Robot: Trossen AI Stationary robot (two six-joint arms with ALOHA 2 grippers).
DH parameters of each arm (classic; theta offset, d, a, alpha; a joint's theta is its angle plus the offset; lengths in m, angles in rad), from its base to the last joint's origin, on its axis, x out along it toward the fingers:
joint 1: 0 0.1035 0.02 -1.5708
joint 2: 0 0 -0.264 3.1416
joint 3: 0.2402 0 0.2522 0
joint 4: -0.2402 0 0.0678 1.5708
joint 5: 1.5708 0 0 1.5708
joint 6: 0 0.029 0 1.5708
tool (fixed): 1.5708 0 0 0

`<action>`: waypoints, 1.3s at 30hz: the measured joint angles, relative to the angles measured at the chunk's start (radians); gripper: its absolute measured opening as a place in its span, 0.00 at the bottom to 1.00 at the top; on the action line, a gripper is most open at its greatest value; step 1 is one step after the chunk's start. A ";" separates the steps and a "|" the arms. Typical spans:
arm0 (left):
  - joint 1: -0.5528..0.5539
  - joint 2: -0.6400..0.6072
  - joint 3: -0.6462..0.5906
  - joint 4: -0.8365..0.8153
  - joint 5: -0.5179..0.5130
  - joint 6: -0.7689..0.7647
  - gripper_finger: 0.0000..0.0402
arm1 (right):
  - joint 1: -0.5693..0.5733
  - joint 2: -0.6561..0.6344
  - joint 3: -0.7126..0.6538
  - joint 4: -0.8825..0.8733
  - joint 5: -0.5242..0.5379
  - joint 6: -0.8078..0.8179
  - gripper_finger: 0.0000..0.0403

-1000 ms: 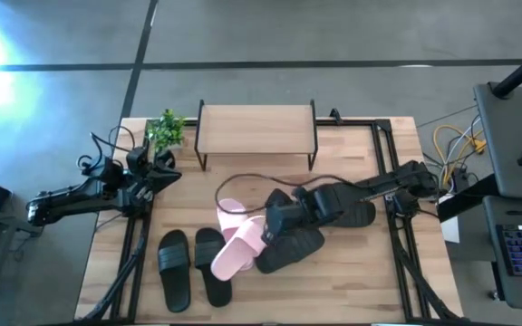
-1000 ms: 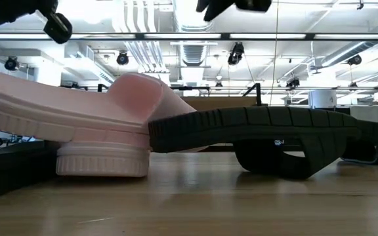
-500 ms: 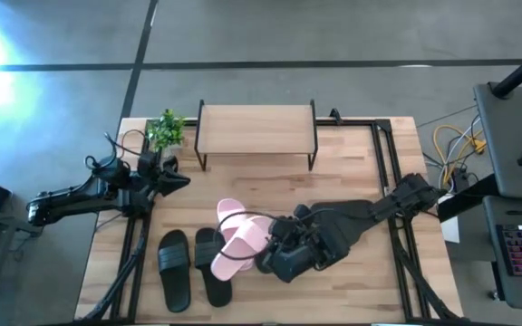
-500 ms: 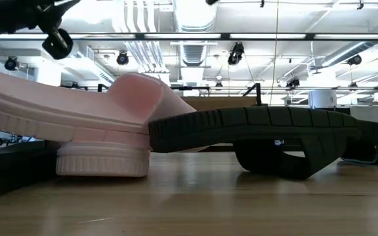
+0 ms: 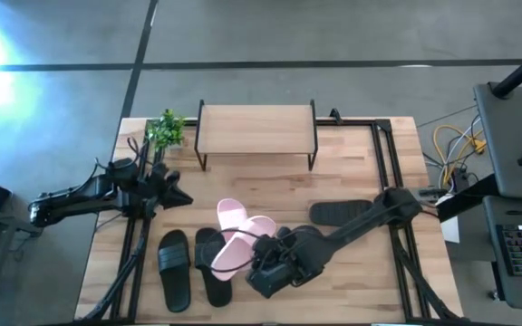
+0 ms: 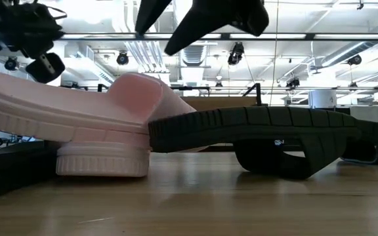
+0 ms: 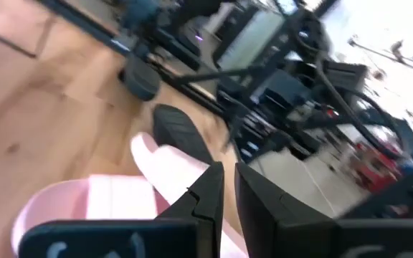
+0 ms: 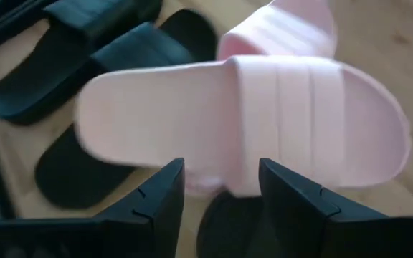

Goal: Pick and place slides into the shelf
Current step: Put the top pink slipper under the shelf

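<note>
The shelf stands at the table's far edge, its top board bare. One pink slide lies flat. The other pink slide lies slanted across it and shows large in the right wrist view. Two black slides lie side by side near the front left. A third black slide lies to the right, and a fourth sits mostly hidden under my right arm. My right gripper hovers open just above the upper pink slide. My left gripper is shut and empty, left of the pink slides.
A small green plant stands left of the shelf. Black frame rails run along both sides of the table. In the low view the pink slide and a black sole fill the foreground.
My right gripper has swung from over the black slides at mid-table toward the near edge and the left, and now hangs over the upper pink slide; the right-hand black slide is uncovered. My left gripper has moved a little toward the near edge and the pink slides.
</note>
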 joint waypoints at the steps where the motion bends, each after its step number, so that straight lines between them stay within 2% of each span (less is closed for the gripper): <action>1: 0.000 -0.003 0.000 -0.004 0.016 0.008 0.05 | 0.000 0.008 0.000 -0.003 0.026 -0.005 0.42; 4: -0.001 -0.015 0.000 -0.017 0.034 0.006 0.05 | -0.002 0.025 0.000 -0.005 0.059 -0.047 0.42; 12: 0.000 -0.036 0.000 -0.018 0.034 0.011 0.05 | -0.027 0.043 0.000 -0.003 0.054 -0.251 0.42; 27: 0.000 -0.034 0.000 -0.017 0.035 0.013 0.05 | -0.095 0.043 -0.083 -0.005 0.019 -0.319 0.42; 32: 0.000 -0.032 0.000 -0.016 0.035 0.013 0.05 | -0.112 0.043 -0.084 -0.001 0.084 -0.319 0.42; 35: 0.000 -0.034 0.000 -0.016 0.035 0.013 0.05 | -0.124 0.043 -0.084 -0.003 0.093 -0.316 0.38; 39: 0.000 -0.034 0.000 -0.016 0.035 0.013 0.05 | -0.147 0.043 -0.087 -0.007 0.012 -0.313 0.26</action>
